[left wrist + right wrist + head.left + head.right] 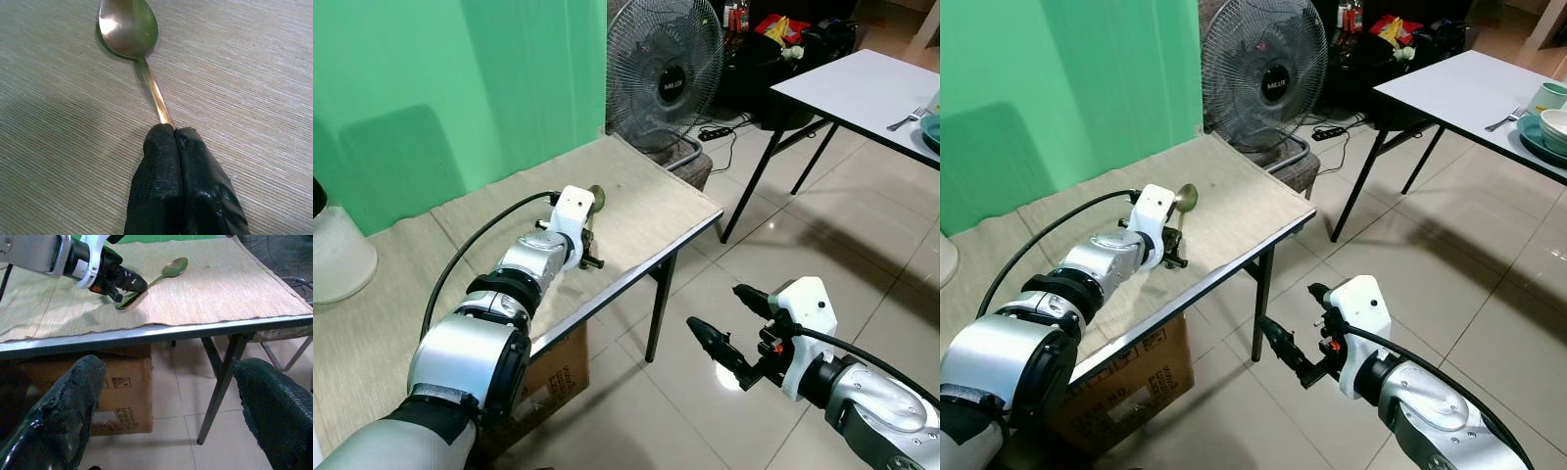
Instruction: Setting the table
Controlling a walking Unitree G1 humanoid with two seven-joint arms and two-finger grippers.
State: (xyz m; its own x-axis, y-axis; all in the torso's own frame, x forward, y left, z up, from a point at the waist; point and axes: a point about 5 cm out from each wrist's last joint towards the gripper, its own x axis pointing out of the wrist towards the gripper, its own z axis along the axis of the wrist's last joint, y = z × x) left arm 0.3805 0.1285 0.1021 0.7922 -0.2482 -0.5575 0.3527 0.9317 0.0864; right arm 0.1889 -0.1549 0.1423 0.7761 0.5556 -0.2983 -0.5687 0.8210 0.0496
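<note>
Glossy metal spoon (128, 27) on matt, ribbed woven cloth (254, 73).

One spoon (128, 27), two tables (646, 211) (871, 93), one fan (664, 73).

Home dining room: tables (862, 93), fan (664, 73).

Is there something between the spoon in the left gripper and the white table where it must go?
Nothing solid: open tiled floor separates the spoon, clamped in the left gripper over the cloth-covered table, from the white table.
</note>
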